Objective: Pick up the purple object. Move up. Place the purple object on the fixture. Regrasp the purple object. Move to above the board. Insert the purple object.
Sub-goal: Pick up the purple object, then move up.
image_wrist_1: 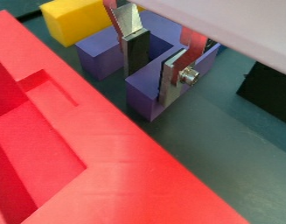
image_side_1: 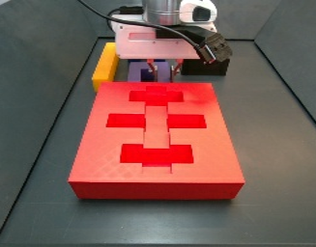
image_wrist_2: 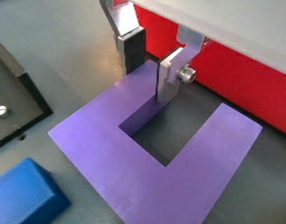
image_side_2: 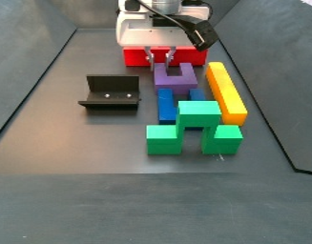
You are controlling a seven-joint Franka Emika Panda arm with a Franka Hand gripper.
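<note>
The purple object [image_side_2: 175, 76] lies flat on the floor between the board [image_side_2: 136, 56] and the blue block. It also shows in both wrist views [image_wrist_1: 148, 94] [image_wrist_2: 104, 140]. My gripper [image_side_2: 173, 57] is down over its far end, next to the board. In both wrist views my gripper [image_wrist_1: 152, 87] [image_wrist_2: 148, 87] straddles one of the U's side arms, one finger [image_wrist_2: 169, 83] in the gap and the other finger [image_wrist_2: 131, 48] outside. The jaws are closed on that arm. The fixture [image_side_2: 110, 92] stands apart to the side, bare. The board [image_side_1: 96, 145] shows red cross cutouts.
A yellow bar [image_side_2: 224, 91] lies alongside the purple object. A blue block [image_side_2: 166, 103] and a green block [image_side_2: 194, 124] lie just in front of it. Grey walls close in the floor on both sides.
</note>
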